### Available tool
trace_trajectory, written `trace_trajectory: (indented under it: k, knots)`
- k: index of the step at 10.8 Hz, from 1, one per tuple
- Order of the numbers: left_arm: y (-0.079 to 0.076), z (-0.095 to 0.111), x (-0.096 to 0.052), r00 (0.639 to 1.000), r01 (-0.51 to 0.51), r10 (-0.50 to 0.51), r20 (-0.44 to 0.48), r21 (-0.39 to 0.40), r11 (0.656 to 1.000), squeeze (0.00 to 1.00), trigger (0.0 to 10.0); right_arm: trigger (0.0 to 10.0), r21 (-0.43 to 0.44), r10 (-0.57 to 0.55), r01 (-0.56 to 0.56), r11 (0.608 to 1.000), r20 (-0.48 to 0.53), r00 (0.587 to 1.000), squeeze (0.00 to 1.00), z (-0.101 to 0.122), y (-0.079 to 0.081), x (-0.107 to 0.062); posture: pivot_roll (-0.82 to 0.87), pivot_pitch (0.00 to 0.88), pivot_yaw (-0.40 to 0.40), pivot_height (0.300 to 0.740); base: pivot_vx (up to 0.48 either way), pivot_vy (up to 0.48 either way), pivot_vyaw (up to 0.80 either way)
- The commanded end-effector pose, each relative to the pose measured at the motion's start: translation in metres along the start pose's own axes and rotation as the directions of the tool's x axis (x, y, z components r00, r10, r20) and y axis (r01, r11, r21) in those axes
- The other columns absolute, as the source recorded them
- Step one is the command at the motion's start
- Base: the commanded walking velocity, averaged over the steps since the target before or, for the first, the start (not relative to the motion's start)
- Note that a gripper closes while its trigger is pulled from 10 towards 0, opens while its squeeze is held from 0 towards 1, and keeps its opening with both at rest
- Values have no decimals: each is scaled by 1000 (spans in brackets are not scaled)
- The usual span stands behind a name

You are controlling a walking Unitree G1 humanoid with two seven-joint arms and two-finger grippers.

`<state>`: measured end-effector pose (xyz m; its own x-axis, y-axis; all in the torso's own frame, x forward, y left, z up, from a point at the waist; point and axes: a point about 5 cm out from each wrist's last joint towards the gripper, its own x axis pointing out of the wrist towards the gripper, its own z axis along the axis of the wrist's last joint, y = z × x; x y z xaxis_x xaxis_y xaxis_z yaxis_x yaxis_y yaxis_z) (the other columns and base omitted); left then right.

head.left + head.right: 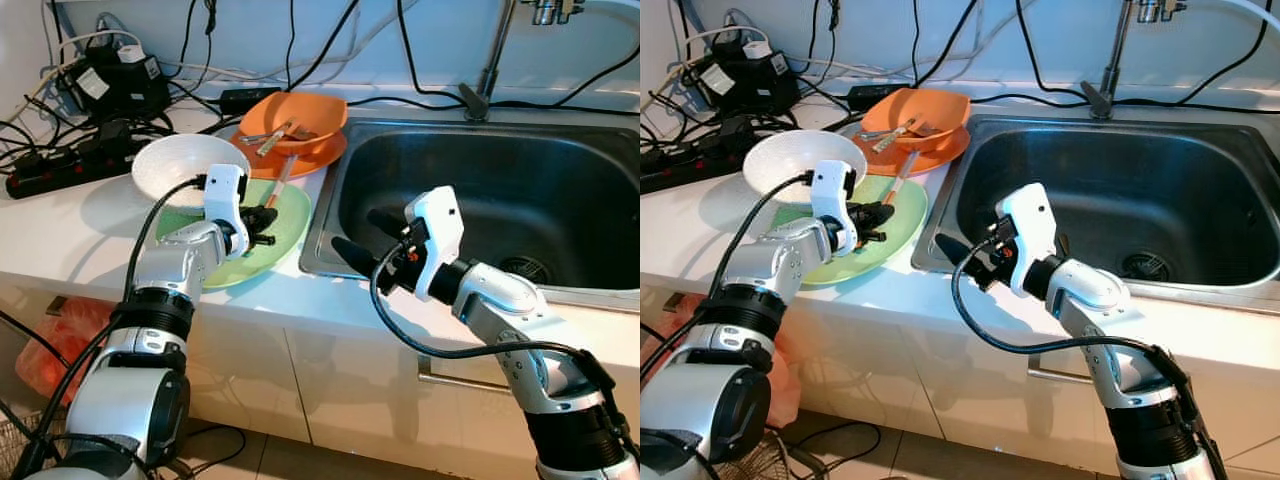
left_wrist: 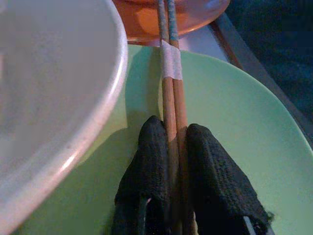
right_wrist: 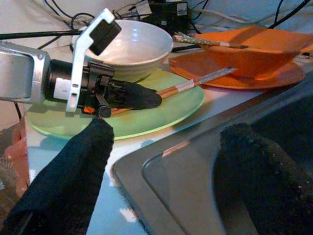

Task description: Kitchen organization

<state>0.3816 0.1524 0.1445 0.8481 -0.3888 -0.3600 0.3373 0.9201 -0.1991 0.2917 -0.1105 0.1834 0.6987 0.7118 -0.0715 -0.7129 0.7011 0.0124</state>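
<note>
Left end effector [image 1: 262, 222] is clamped on a pair of chopsticks [image 2: 172, 93], its two black fingers [image 2: 149, 156] pressed against either side of the sticks low over the green plate [image 1: 285, 235]. From that grip the chopsticks run forward, bound together by a strip of white tape, with their far ends resting on the rim of the orange plate [image 1: 325, 152] that carries the orange bowl [image 1: 315, 110]. A white bowl [image 1: 175, 165] sits on the green plate just beside the fingers, so a straight lift looks safer than any sideways sweep, which could knock it. Since the hold is near one end, the sticks may droop or pivot; raising slowly and keeping them level should stop the tips catching on the orange rim. More utensils lie in the orange bowl. The right end effector [image 1: 365, 245] hovers with fingers apart over the near edge of the sink [image 1: 560, 130], holding nothing. Everything stands on the white table [image 1: 60, 230], with power strips and cables [image 1: 100, 90] at its back.
</note>
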Motion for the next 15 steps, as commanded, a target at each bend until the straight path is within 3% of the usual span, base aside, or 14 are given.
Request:
trace_trajectory:
  k: [1, 5, 7, 8, 10, 12, 15]
  knots:
    - [-2, -63, 1, 970, 0, -19, -244, -78, 997, 0, 0, 10000, -3, 1, -1, 1000, 11, 1000, 0, 2, 2, -1, 21, 45, 85, 740, 0, 0, 0]
    - [-14, -55, 1, 978, 59, -75, -196, -87, 994, 0, 0, 10000, -2, 2, -2, 1000, 10, 1000, 0, 2, 1, 0, 23, 43, 82, 740, 0, 0, 0]
    - [-29, -49, -3, 984, 120, -117, -132, 11, 993, 0, 0, 10000, -2, 1, -1, 1000, 12, 1000, 0, 2, 1, 0, 27, 45, 77, 740, 0, 0, 0]
    - [-29, -48, -4, 987, 116, -113, -111, 16, 993, 0, 0, 10000, -2, 0, 0, 1000, 12, 1000, 0, 2, 0, 0, 28, 45, 75, 740, 0, 0, 0]
    - [-35, -34, -12, 991, 129, -130, 15, 68, 989, 0, 0, 10000, 6, -20, 20, 1000, 19, 1000, 0, 2, -3, 1, 34, 45, 68, 740, 0, 0, 0]
    - [-40, -30, -18, 977, 167, -175, 124, 67, 984, 0, 0, 10000, 50, -73, 70, 996, 49, 996, 0, 5, -11, 3, 37, 43, 63, 740, 0, 0, 0]
    - [-48, -35, -25, 940, 269, -274, 204, 55, 962, 0, 0, 10000, 156, -171, 155, 976, 94, 981, 0, 10, -26, 4, 36, 41, 62, 740, 0, 0, 0]
